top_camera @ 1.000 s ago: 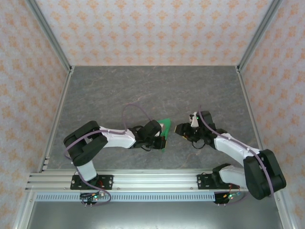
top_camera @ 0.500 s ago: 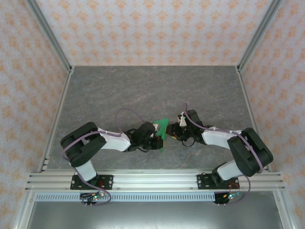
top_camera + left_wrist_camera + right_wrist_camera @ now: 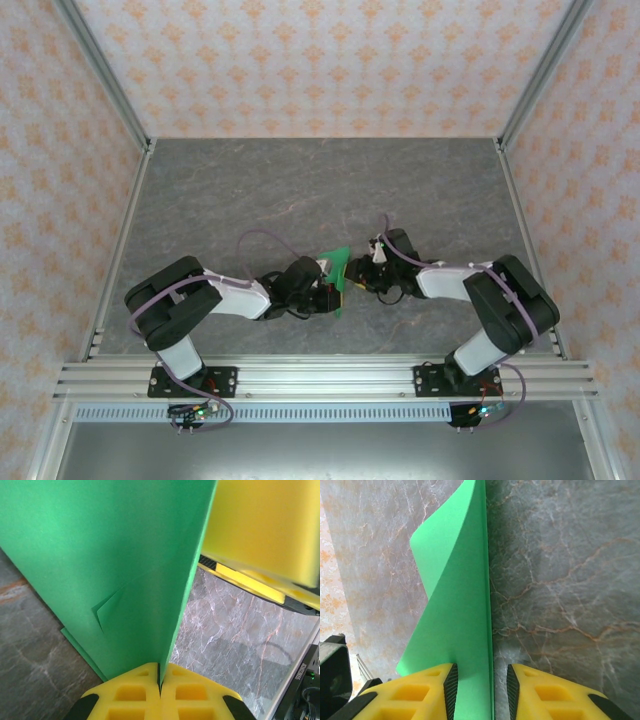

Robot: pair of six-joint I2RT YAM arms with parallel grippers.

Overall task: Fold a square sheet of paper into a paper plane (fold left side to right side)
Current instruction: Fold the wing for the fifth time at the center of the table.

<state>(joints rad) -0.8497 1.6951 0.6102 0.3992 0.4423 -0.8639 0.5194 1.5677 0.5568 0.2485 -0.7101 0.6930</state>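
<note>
Just one thin, bright green paper sheet (image 3: 100, 555), creased, sticking straight out from the left gripper (image 3: 160, 676). Two yellow-fingered pincers. Left clenched tight on the sheet's edge. Right gripper (image 3: 481, 672) parted, one finger either side of the fold, not squeezing. Grey marbled tabletop (image 3: 560, 580) behind. White lettering (image 3: 300, 672) right of the left pincer, too cropped to read.

Bright green paper (image 3: 100, 555), yellow fingers (image 3: 550, 692)
</note>
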